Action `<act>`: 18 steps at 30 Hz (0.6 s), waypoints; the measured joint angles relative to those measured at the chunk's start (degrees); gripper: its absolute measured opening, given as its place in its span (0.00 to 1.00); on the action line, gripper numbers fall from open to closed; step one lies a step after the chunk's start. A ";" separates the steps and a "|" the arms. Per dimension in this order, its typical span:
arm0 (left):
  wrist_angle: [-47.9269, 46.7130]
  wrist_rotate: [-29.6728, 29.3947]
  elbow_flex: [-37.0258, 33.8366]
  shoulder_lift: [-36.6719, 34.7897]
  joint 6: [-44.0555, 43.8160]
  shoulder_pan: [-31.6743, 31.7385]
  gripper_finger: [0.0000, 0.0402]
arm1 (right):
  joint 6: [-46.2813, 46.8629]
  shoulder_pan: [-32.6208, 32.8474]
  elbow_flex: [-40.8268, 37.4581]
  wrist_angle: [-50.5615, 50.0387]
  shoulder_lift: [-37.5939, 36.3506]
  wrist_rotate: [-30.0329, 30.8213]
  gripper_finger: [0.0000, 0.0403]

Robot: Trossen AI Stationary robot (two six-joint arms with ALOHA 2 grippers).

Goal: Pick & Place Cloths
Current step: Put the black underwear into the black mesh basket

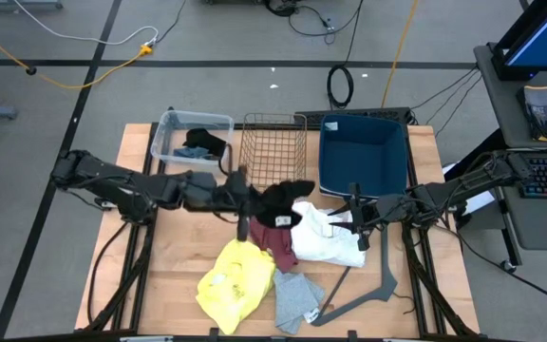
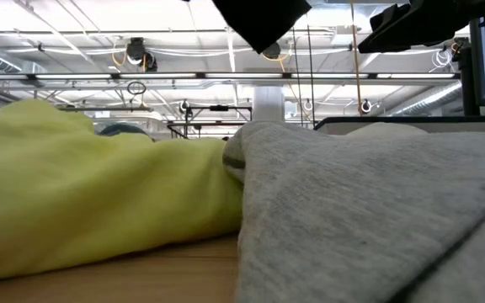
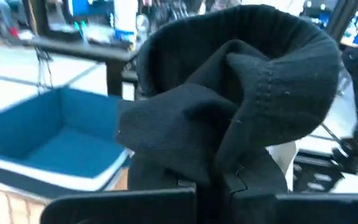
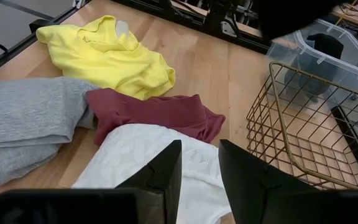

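My left gripper [image 1: 252, 198] is over the table's middle, shut on the black cloth [image 1: 283, 201], which fills the left wrist view [image 3: 229, 93] and shows at the top of the low view [image 2: 259, 21]. My right gripper [image 4: 199, 168] is open and hovers above the white cloth [image 4: 148, 155], whose right part [image 1: 326, 236] it is over. The white cloth lies flat on the table. Beside it lie the maroon cloth [image 1: 273, 242], the yellow cloth [image 1: 235, 277] and a grey cloth [image 1: 297, 299]. Another black cloth and a teal one lie in the clear bin [image 1: 169, 128]. My left gripper pinches a bunched fold of the black cloth [image 3: 229, 171] between its two fingers; the cloth itself covers the fingertips. The fingers reach level from the table's left. The cloth is lifted clear of the table and flops over in front of the gripper.
Along the far edge stand the clear bin, a wire basket [image 1: 273, 147] and a blue bin [image 1: 392, 157]. A grey angled hanger-like bar [image 1: 380, 280] lies near the right front. Bare wood shows at the table's left front [image 1: 169, 256].
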 joint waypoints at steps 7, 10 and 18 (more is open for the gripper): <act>2.21 -7.07 0.00 0.00 5.77 4.05 0.00 | -0.01 -0.01 0.00 0.00 0.00 0.00 0.25; 2.13 -11.90 0.00 0.00 9.01 5.64 0.00 | -0.04 -0.01 0.00 0.00 0.00 0.00 0.25; 2.08 -24.29 0.00 0.00 17.50 10.38 0.00 | -0.11 0.00 0.00 0.00 0.00 0.00 0.25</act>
